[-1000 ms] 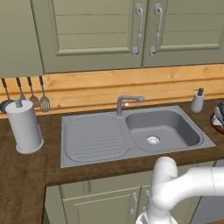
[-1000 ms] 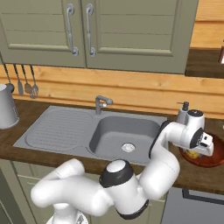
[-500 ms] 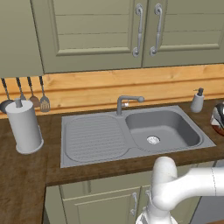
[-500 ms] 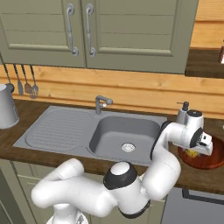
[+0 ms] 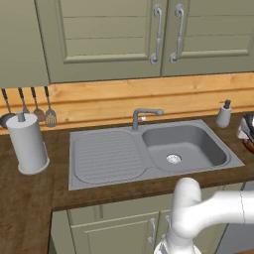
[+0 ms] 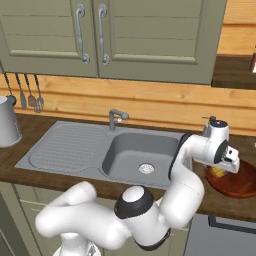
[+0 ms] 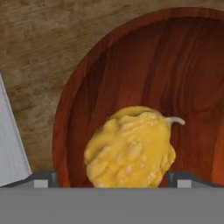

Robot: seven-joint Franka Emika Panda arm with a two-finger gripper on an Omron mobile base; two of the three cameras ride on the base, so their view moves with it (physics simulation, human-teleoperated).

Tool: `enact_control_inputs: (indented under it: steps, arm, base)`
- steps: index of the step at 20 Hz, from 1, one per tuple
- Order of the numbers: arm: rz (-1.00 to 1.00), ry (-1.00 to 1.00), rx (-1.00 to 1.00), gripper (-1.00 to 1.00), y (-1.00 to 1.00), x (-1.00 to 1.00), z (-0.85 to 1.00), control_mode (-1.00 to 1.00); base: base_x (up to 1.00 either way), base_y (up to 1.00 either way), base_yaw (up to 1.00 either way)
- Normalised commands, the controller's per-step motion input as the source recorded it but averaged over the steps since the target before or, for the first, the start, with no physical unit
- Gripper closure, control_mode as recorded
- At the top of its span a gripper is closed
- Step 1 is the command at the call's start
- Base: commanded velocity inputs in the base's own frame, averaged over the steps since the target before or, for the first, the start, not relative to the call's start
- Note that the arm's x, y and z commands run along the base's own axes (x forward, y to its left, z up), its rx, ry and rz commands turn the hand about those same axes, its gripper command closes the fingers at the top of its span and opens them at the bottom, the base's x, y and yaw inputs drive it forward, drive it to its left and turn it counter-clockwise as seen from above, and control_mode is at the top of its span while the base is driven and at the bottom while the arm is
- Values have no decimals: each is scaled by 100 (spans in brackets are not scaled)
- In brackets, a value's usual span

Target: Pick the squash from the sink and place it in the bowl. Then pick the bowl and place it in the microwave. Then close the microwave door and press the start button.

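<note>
One squash [image 7: 130, 147] lies in the bowl [image 7: 87, 87] between my two fingertips [image 7: 43, 178], which stand wide apart on either side of it and grip nothing. Its long axis runs slantwise across my gap, pale stem pointing toward my right-hand tip.

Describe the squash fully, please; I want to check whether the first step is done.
The small lumpy yellow-orange squash has a bumpy, warty skin and a short pale curved stem at one end. It lies inside the wide glossy reddish-brown wooden-looking bowl, resting on its inner surface near one side. The end effector sits just above it with its tips apart on either side, not pinching it. The bowl stands on the dark wooden counter, beside the sink.
</note>
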Motion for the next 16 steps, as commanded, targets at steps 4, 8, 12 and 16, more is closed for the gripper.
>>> enact_control_inputs:
  steps: [4,8,12,16]
  arm:
    - [0,0,-7,-100,40,-34,29,-100]
    - [0,0,-7,-100,62,-74,2,-100]
    - [0,0,-11,-100,10,-15,0,-100]
    - [1,5,-8,-100,-2,2,8,-100]
  base:
    - [0,0,0]
    - [0,0,0]
    - [0,0,0]
    - [0,0,0]
